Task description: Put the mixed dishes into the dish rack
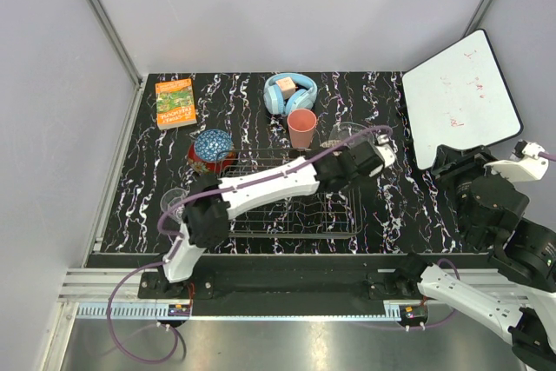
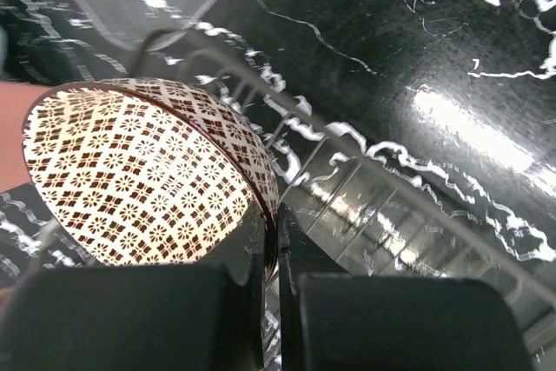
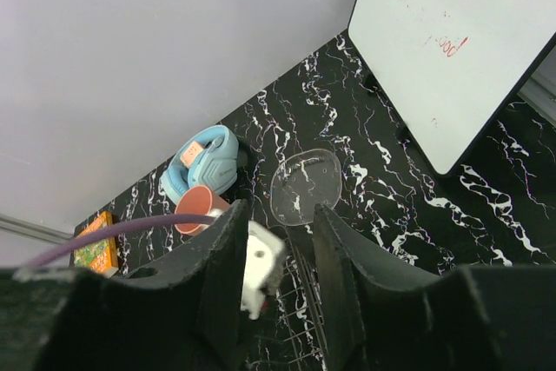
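While its base sits at the lower left of the overhead view, the left arm (image 1: pixel 261 184) stretches up and to the right across the dish rack (image 1: pixel 295 219). Its forearm lies low over the wire grid and its wrist ends at the rack's upper right corner. The left gripper (image 2: pixel 271 228) is pinched tight on the rim of the beige-brown patterned bowl (image 2: pixel 139 180), one finger against the inner wall and one outside. In the wrist view the bowl is tilted, its patterned inside turned toward the camera, right by the rack's edge wire; whether it rests on the wire I cannot tell.

The right arm (image 1: pixel 491 206) is folded at the right edge of the overhead view, off the side of the table (image 1: pixel 391 206) and below the whiteboard (image 1: pixel 460 97). The right gripper (image 3: pixel 280 215) has its fingers partly apart with nothing between them.

Above the rack in the overhead view stand the blue-patterned bowl (image 1: pixel 211 147), touching the rack's upper left corner, the salmon-pink cup (image 1: pixel 302 128) and, right of the cup, the clear glass shallow dish (image 3: pixel 304 187). The small clear glass tumbler (image 1: pixel 174 200) stands left of the rack. The headphones (image 1: pixel 289 93) and the orange book (image 1: pixel 175 102) lie along the table's upper edge.
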Tool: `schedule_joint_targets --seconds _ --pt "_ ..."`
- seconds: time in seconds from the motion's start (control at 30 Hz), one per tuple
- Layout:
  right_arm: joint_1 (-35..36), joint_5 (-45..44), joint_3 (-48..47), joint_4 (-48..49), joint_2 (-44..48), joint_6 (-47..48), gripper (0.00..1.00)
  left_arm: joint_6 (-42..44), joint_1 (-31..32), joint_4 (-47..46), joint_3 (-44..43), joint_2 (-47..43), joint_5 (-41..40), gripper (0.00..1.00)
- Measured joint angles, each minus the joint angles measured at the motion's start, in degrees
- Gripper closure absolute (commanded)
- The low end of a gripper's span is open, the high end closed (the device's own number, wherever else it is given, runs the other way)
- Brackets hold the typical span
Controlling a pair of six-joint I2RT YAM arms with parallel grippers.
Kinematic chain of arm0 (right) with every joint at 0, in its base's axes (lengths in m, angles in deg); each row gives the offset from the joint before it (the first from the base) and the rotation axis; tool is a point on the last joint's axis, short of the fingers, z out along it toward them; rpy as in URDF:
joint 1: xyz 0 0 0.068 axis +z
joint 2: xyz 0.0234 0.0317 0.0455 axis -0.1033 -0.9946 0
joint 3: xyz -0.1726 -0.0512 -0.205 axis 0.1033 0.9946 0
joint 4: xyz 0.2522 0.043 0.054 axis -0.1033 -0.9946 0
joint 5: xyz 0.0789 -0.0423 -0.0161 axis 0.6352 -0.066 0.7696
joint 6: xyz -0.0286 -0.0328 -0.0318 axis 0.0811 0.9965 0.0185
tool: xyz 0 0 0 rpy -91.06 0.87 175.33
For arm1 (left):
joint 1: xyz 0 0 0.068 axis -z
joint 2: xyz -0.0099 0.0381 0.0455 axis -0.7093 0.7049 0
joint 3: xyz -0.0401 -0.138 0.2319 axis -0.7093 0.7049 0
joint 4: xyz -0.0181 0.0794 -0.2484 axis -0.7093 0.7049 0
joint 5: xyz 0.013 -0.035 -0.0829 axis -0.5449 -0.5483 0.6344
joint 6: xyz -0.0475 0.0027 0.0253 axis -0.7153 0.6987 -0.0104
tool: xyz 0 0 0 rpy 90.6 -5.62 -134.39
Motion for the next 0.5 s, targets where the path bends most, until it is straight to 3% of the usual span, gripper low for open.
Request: schedule_joint_targets --seconds 0.23,0.5 --pt "0.0 0.0 1.4 0.0 -0.3 0.2 0.57 -0.5 -2.2 0.8 0.3 -12.1 4.6 1.0" --pt "0.0 0.0 3.5 0.0 -3.3 0.5 0.57 -7.8 -10.4 -2.5 5.2 -21.4 37.0 1.0"
